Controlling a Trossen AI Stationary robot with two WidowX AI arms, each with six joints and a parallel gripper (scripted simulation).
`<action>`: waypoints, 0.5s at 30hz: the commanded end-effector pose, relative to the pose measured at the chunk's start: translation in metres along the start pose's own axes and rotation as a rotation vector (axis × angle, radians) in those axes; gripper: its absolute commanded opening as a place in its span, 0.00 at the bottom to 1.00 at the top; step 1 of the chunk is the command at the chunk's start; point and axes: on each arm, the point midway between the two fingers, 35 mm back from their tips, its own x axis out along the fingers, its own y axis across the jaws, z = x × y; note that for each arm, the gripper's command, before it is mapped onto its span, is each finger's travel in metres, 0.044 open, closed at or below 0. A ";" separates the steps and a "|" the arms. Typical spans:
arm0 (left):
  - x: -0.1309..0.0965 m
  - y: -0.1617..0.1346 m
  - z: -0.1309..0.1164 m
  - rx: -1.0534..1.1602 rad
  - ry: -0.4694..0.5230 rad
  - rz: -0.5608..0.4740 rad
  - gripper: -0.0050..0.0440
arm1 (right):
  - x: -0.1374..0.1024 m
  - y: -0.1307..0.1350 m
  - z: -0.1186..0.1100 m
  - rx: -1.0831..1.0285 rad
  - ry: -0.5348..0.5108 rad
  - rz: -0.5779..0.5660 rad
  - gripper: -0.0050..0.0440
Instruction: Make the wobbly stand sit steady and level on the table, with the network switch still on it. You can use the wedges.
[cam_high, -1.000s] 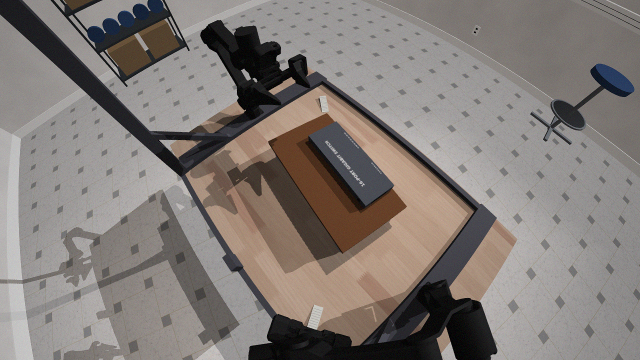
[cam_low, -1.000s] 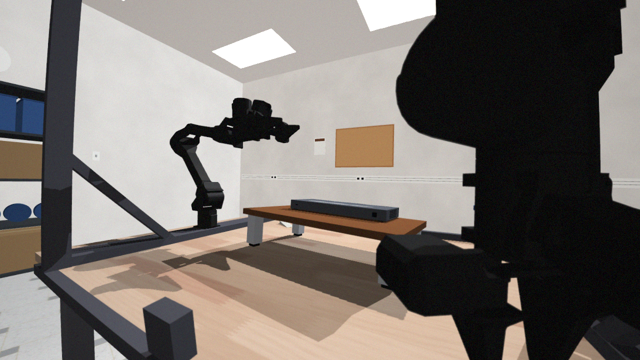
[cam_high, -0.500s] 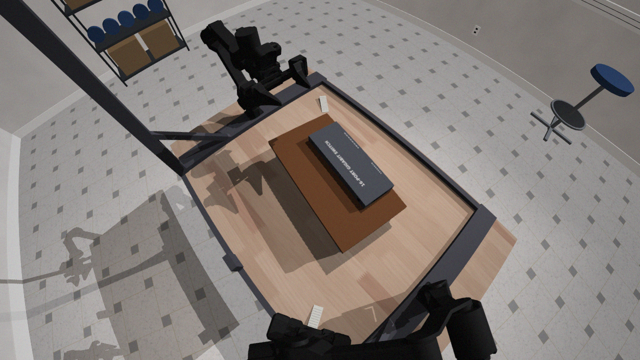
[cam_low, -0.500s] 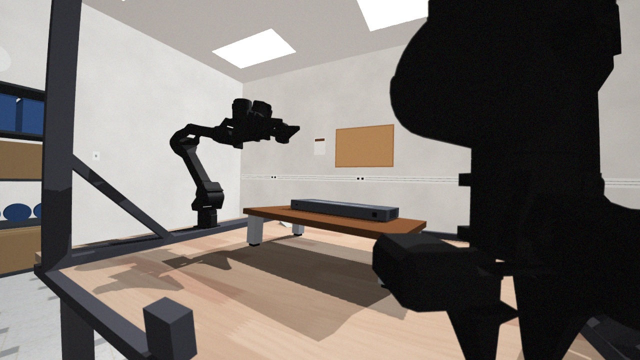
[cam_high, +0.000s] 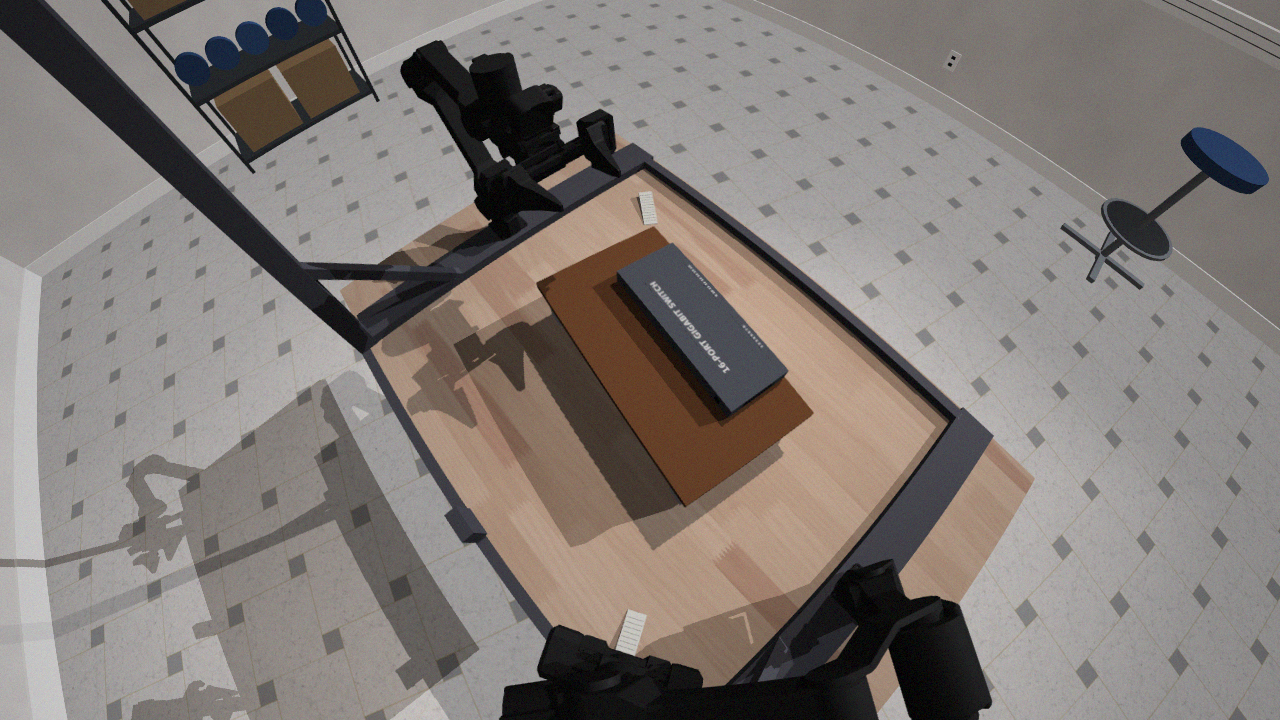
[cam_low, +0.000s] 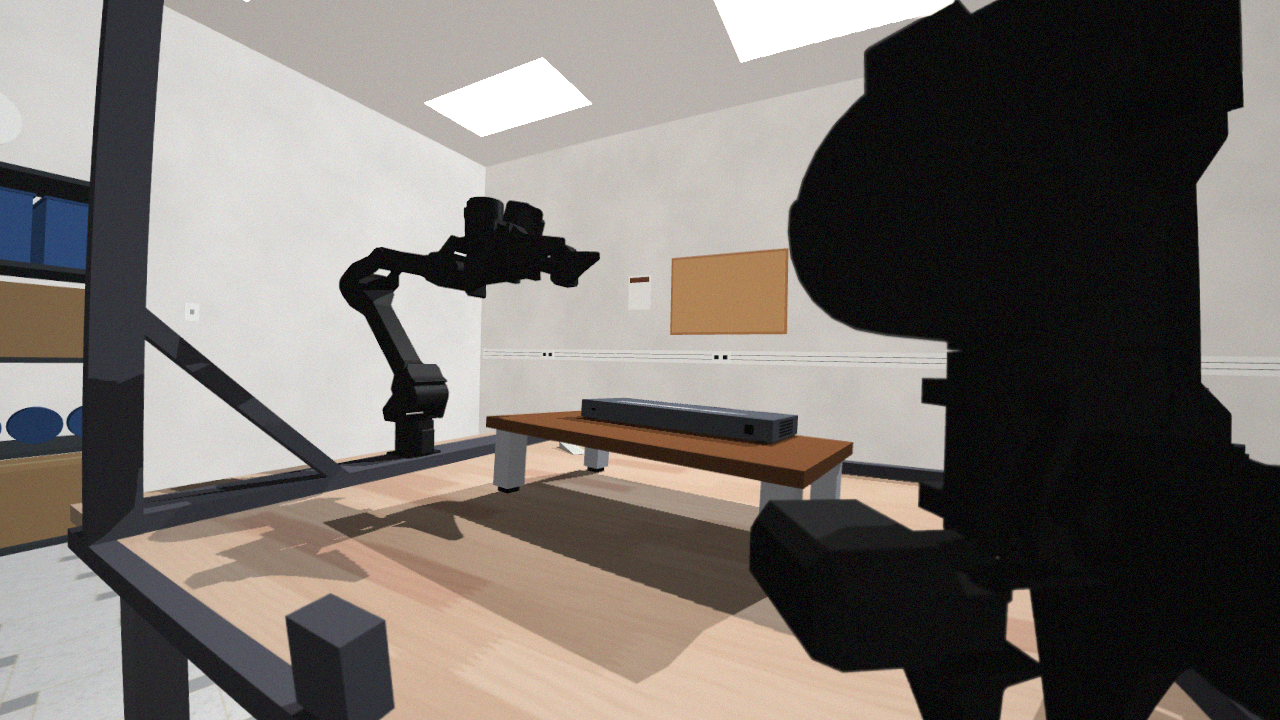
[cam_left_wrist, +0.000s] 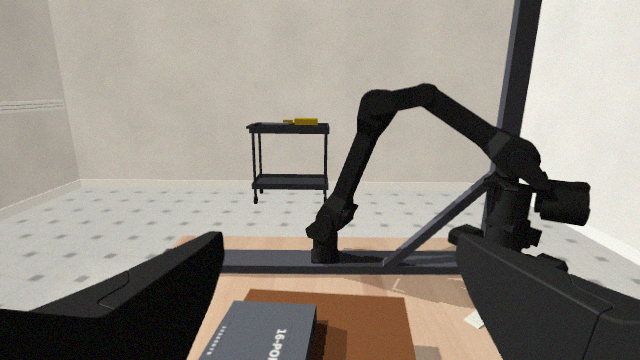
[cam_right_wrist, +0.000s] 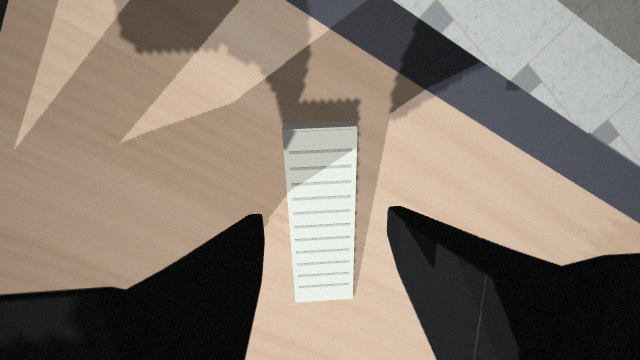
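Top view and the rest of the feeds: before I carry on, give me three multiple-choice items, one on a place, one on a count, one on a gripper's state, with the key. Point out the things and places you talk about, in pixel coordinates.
1. Where is the network switch (cam_high: 702, 326) (cam_low: 689, 422) (cam_left_wrist: 265, 330)?
A) On the floor
B) On top of the brown stand (cam_high: 707, 461) (cam_low: 805, 458) (cam_left_wrist: 372, 315)
C) Under the brown stand

2. How many white wedges (cam_high: 631, 631) (cam_high: 648, 207) (cam_low: 570, 447) (cam_left_wrist: 474, 319) (cam_right_wrist: 322, 215) does the top view show?
A) Two
B) Four
C) None

3. How is the right gripper (cam_high: 617, 667) (cam_low: 1029, 680) (cam_right_wrist: 325, 223)?
A) Shut on the network switch
B) Shut, fingertips meeting
C) Part-open, holding nothing

1: B, the top and exterior views show it resting on the stand's upper face.
2: A, one lies past each end of the stand.
3: C, the right wrist view shows bare space on both sides of the wedge, between it and the fingers.
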 end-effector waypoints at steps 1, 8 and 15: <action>-0.003 0.001 0.017 0.001 -0.043 0.003 0.92 | 0.004 -0.002 0.001 0.005 -0.011 -0.011 0.51; -0.003 0.001 0.017 0.001 -0.043 0.003 0.92 | 0.014 -0.003 0.001 0.007 -0.013 -0.014 0.51; -0.003 0.001 0.017 0.001 -0.043 0.003 0.92 | 0.024 -0.002 0.000 0.008 -0.010 -0.010 0.51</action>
